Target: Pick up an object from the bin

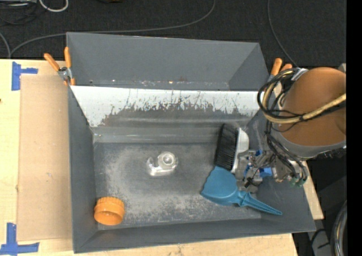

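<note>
Camera view: the bin (169, 57) is reached into from the right. The gripper (251, 176) is held low over the blue scoop (220, 188) by the black brush (227, 146), likely for a grasp. Whether it is spread or pinching cannot be told. The metal piece (162, 164) and orange cap (109, 211) are seen well apart.

Bin (169, 63) mid-frame. Small fitting (162, 164) at centre of the floor. Round cap (109, 211) in lower-left corner, well apart from it. Brush (228, 147) right of centre, scoop (222, 189) just below it, handle pointing lower right. Gripper (251, 174) just right of both.
</note>
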Controlling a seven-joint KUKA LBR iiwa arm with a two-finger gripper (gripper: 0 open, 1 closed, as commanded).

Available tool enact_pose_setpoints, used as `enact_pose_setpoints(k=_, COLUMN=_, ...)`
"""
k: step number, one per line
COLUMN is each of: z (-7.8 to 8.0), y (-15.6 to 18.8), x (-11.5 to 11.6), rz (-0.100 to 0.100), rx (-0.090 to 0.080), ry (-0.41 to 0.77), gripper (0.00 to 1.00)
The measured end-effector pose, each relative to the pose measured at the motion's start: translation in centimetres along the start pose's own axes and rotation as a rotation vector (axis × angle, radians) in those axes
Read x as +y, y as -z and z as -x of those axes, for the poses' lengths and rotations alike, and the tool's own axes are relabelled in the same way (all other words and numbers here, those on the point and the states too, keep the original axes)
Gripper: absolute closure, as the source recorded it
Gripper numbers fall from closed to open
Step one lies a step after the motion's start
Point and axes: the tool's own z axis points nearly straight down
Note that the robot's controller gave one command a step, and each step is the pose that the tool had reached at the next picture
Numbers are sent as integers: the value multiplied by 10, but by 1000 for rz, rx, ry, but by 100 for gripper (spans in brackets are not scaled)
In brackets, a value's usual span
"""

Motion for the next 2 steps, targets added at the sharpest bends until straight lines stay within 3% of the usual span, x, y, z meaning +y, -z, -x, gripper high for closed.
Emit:
enact_pose_setpoints(k=1, z=0, y=0, x=0, rz=0, rx=0, ry=0, gripper=100)
enact_pose_setpoints(k=2, z=15, y=9, x=14, rz=1, rx=0, ry=120, gripper=100)
